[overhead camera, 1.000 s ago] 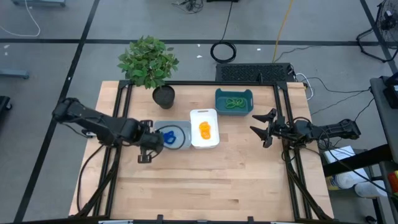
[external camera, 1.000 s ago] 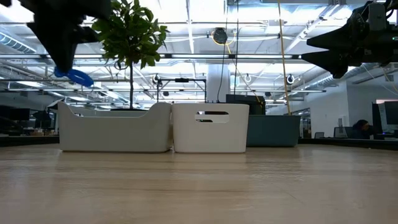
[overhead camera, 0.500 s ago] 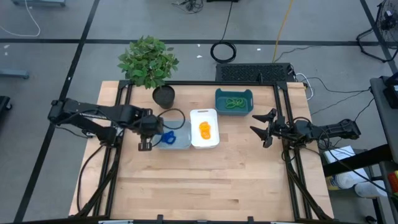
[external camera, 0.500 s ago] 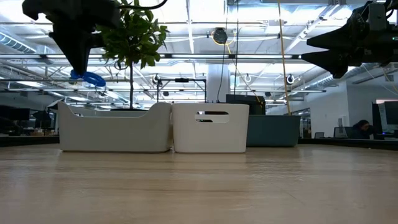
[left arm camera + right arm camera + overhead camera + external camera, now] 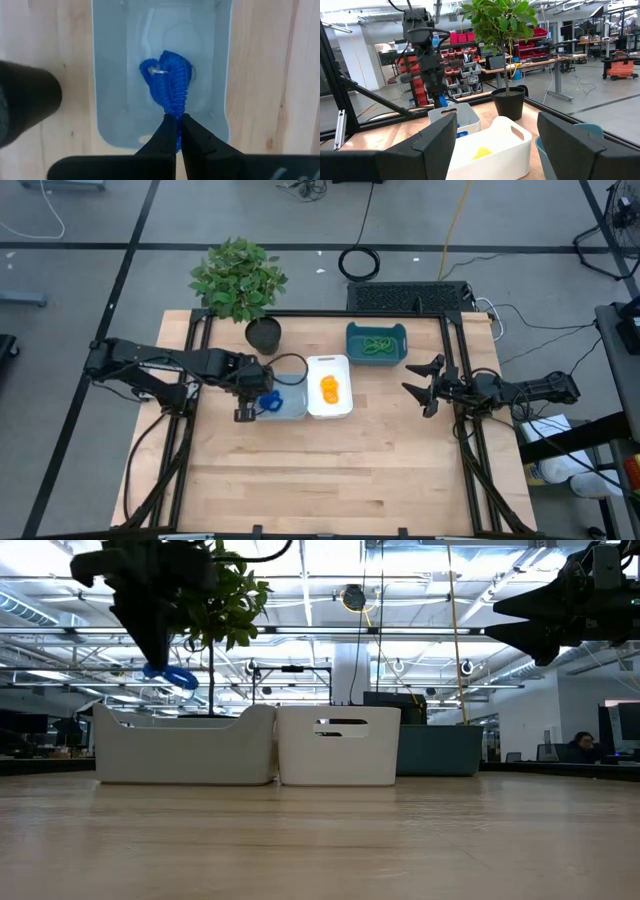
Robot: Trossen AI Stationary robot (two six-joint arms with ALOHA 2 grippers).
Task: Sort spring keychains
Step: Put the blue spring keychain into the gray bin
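I had the wooden table (image 5: 330,470) filling the middle of the high view, potted plant (image 5: 240,280) at its upper left. Three trays sat mid-table: pale grey tray (image 5: 290,408) centre-left, white tray (image 5: 328,362) touching it on the right, teal tray (image 5: 352,332) up and right of that. My left gripper (image 5: 252,406) was over the grey tray's left end, fingers pinched closed on a blue spring keychain (image 5: 169,85) that hung above the tray floor; in the low view it dangled at upper left above the tray rim. Orange keychains (image 5: 331,388) lay in the white tray, green keychains (image 5: 379,346) in the teal one. My right gripper (image 5: 422,388) waited at centre-right, fingers spread wide, holding nothing.
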